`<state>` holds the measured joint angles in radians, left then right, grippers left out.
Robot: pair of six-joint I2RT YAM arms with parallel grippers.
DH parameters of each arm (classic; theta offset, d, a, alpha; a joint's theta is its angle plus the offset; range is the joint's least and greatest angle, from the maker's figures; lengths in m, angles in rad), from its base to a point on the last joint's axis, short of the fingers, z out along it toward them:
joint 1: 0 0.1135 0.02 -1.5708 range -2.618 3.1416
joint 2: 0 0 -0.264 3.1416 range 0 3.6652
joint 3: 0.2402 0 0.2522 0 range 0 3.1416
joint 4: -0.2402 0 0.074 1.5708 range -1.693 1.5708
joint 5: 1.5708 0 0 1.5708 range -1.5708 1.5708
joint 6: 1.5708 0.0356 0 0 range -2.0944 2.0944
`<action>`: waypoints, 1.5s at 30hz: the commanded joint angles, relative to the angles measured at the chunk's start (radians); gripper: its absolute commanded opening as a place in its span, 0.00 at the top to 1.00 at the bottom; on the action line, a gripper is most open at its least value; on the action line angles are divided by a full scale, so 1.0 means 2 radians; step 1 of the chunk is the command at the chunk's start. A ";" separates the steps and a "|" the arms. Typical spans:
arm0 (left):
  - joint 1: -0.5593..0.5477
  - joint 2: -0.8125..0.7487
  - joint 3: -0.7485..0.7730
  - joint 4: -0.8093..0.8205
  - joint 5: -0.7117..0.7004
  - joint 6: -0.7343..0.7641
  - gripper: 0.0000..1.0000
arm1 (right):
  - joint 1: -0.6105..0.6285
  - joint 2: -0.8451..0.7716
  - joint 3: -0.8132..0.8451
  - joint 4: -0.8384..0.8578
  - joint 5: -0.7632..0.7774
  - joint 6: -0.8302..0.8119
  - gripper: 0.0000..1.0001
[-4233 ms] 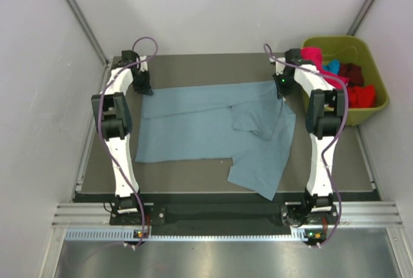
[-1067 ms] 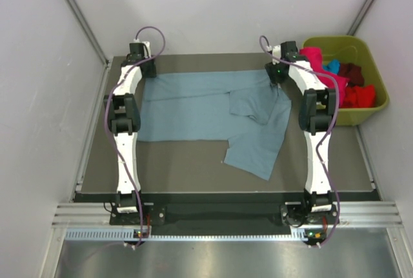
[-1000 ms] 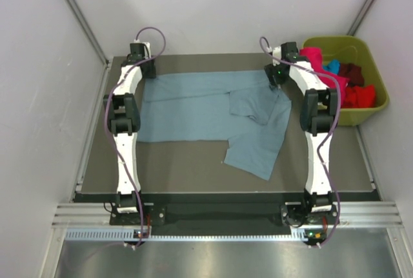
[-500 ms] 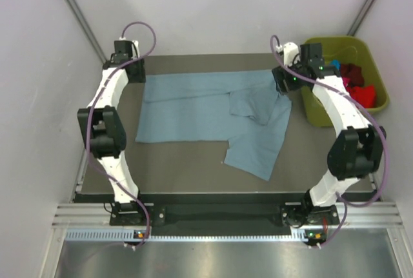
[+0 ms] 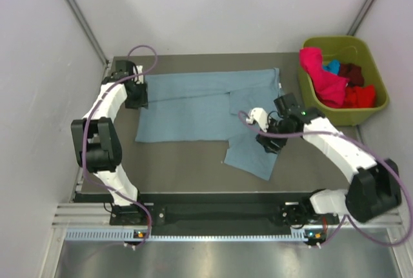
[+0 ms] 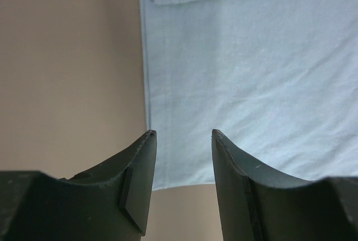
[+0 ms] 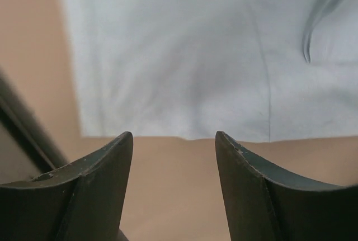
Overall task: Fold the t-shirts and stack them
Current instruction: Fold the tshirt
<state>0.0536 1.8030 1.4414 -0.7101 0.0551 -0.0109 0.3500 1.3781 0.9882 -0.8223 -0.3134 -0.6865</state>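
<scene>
A large grey-blue t-shirt (image 5: 193, 107) lies spread on the table, one flap reaching toward the near edge. My left gripper (image 5: 137, 96) hovers over its left edge, open and empty; in the left wrist view the left gripper (image 6: 183, 135) frames the t-shirt's (image 6: 251, 73) hem. Over the shirt's lower right flap, my right gripper (image 5: 266, 144) also stands open with nothing in it. The right wrist view has the right gripper (image 7: 174, 135) above bare table, just short of the t-shirt's (image 7: 179, 56) hem. Pink (image 5: 319, 71), turquoise (image 5: 332, 66), maroon (image 5: 352, 71) and red (image 5: 361, 95) t-shirts lie in the bin.
An olive-green plastic bin (image 5: 371, 109) stands at the back right, on the brown table (image 5: 181, 165). White walls close in on both sides and at the back. A dark table edge (image 7: 25, 135) shows at the left of the right wrist view.
Both arms drew back from the shirt's far corners. The right arm swung toward the near side to the lower right flap. The left slid a little nearer along the left edge.
</scene>
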 commanded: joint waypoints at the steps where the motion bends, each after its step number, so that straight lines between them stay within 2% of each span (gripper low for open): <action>1: 0.001 -0.043 0.002 0.004 -0.018 0.018 0.51 | 0.039 -0.085 -0.023 -0.041 -0.032 -0.080 0.39; 7: 0.002 -0.052 0.001 0.004 -0.044 0.031 0.51 | 0.099 -0.098 -0.045 -0.093 -0.036 -0.092 0.39; 13: 0.003 -0.050 0.006 0.008 -0.042 0.023 0.51 | 0.159 -0.058 -0.068 -0.062 -0.006 -0.070 0.39; 21: 0.006 -0.038 0.021 0.009 -0.043 0.023 0.51 | 0.168 -0.035 -0.102 -0.039 0.032 -0.095 0.41; 45: 0.012 -0.016 0.032 0.013 -0.041 0.015 0.51 | 0.193 0.018 -0.135 0.019 0.039 -0.063 0.43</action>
<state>0.0708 1.7767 1.4761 -0.7078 -0.0200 0.0280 0.7116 1.4029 0.7376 -0.8440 -0.2356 -0.8223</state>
